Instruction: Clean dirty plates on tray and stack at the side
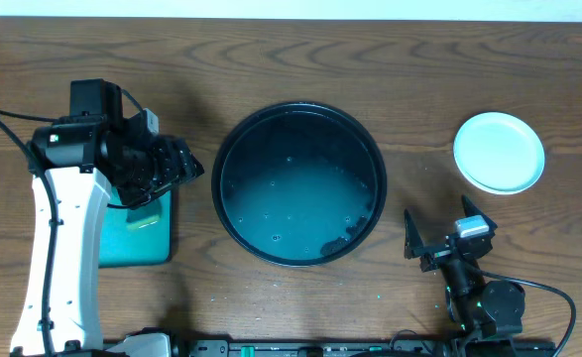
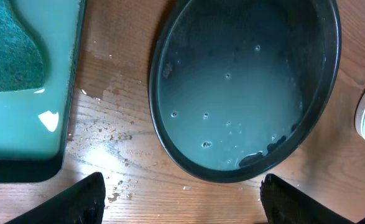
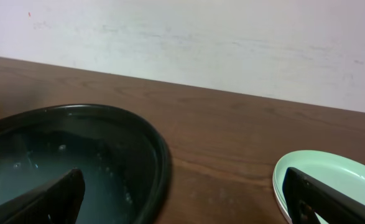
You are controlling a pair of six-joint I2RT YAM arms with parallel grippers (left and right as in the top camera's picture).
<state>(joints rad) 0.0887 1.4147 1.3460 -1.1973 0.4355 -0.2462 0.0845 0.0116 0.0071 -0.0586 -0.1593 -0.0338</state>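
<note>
The black round tray [image 1: 298,184] sits mid-table, wet with droplets and holding no plates. The plates [image 1: 499,152] lie stacked to its right on the wood, a mint-green one on top. My left gripper [image 1: 181,167] hovers open at the tray's left edge; in the left wrist view its gripper [image 2: 182,208] is spread wide over bare wet wood just below the tray's rim [image 2: 163,143]. My right gripper [image 1: 447,238] rests open near the front right. In the right wrist view it [image 3: 188,211] stands empty between the tray's rim [image 3: 160,155] and the plates [image 3: 331,171].
A rectangular teal-green tray [image 1: 137,238] lies at the left under my left arm, with liquid in it [image 2: 27,124] and a green sponge [image 2: 11,50]. Water drops spot the wood [image 2: 107,134] between it and the black tray. A white wall [image 3: 201,43] stands behind the table.
</note>
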